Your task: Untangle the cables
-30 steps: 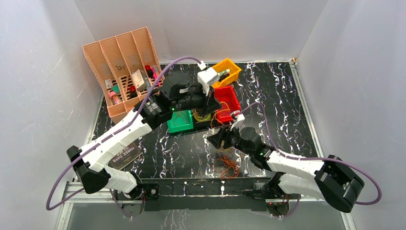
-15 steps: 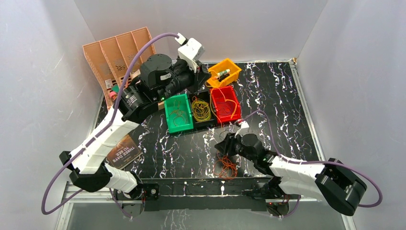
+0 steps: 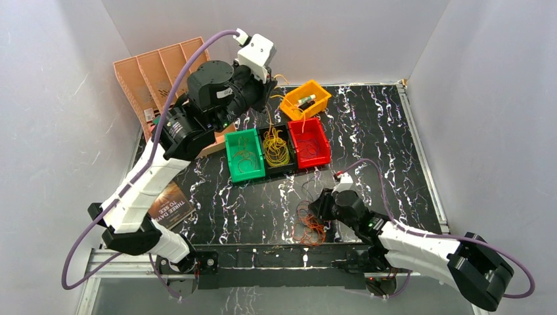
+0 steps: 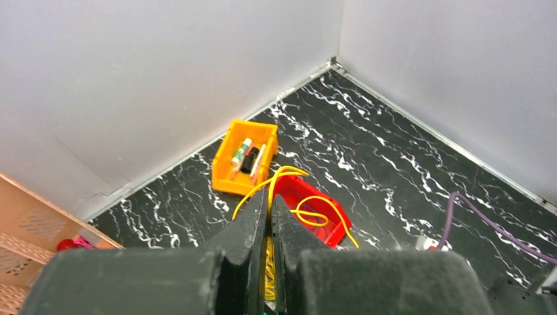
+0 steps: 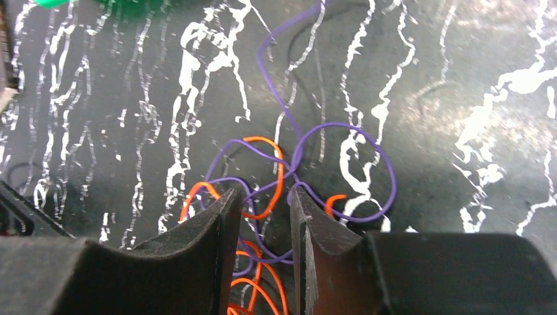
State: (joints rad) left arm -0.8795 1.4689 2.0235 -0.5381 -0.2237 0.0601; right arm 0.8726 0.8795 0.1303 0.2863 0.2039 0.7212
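Tangle (image 3: 309,223) of thin orange and purple cables on the worktop (image 3: 394,144), close to its near edge. The right claw (image 5: 263,197) hangs low over it, fingers spread a little. An orange loop (image 5: 266,172) and purple strands (image 5: 341,170) cross in the gap between them, and nothing is pinched.

Risk at this point: if the claw closes as it stands, it would probably catch both colours at once. A pull would then tighten the crossing instead of freeing one loop. A pull toward the near edge could also drag the whole tangle off the worktop.

Left of the tangle lies a book (image 3: 172,205). Its cover carries pale lettering, too small to read with confidence.

Mid-worktop stands a row of bins: the green bin (image 3: 230,154) with a few thin loops, the dark bin (image 3: 282,169) with a yellow heap (image 3: 277,149), and the red bin (image 3: 326,141).

Above and behind the row, the left claw (image 4: 269,197) is held high, fingers pressed almost together on a yellow cable (image 4: 289,170). In the wrist view its free loop hangs over the red bin.

Risk: the lower end of the cable runs toward the heap, so lifting may drag neighbouring loops out with it. The thin wire may also slip from the pinch and fall into the wrong bin.

Farthest back are the yellow bin (image 4: 224,178), holding small labelled items whose print cannot be read, and a tan rack (image 3: 141,79) at the far left.
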